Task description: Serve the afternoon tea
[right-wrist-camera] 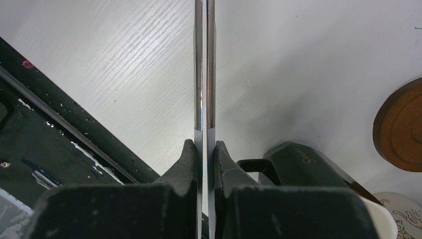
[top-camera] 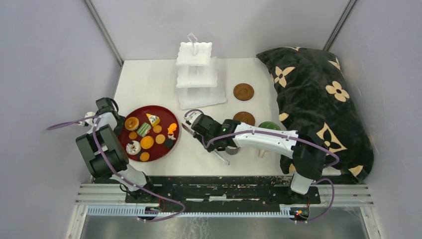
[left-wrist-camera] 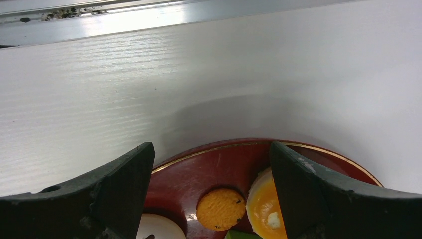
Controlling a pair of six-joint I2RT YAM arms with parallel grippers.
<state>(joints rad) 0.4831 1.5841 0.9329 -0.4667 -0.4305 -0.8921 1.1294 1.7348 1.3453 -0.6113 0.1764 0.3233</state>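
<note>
The biggest hazard is the plush black flowered pillow (top-camera: 313, 99) filling the right of the overhead view. Your right arm's elbow sits at its lower edge and could snag the soft fabric. The white three-tier stand (top-camera: 195, 74), upper centre, is tall, scalloped and probably light, so a careless swing could tip it. The glossy dark red tray (top-camera: 165, 149), lower left, still carries the sweets. Your left gripper (left-wrist-camera: 211, 149) hangs over its rim, spread wide and empty. The dark green mug (top-camera: 269, 125) stands just beside your right forearm and could be knocked. Two matte brown coasters (top-camera: 243, 91) lie centre right. Your right gripper (right-wrist-camera: 204, 147) pinches the thin polished metal tongs (right-wrist-camera: 204, 74), blades pressed together. Smooth steel may twist, and the small flat orange discs (top-camera: 147, 142) could squirt free.
</note>
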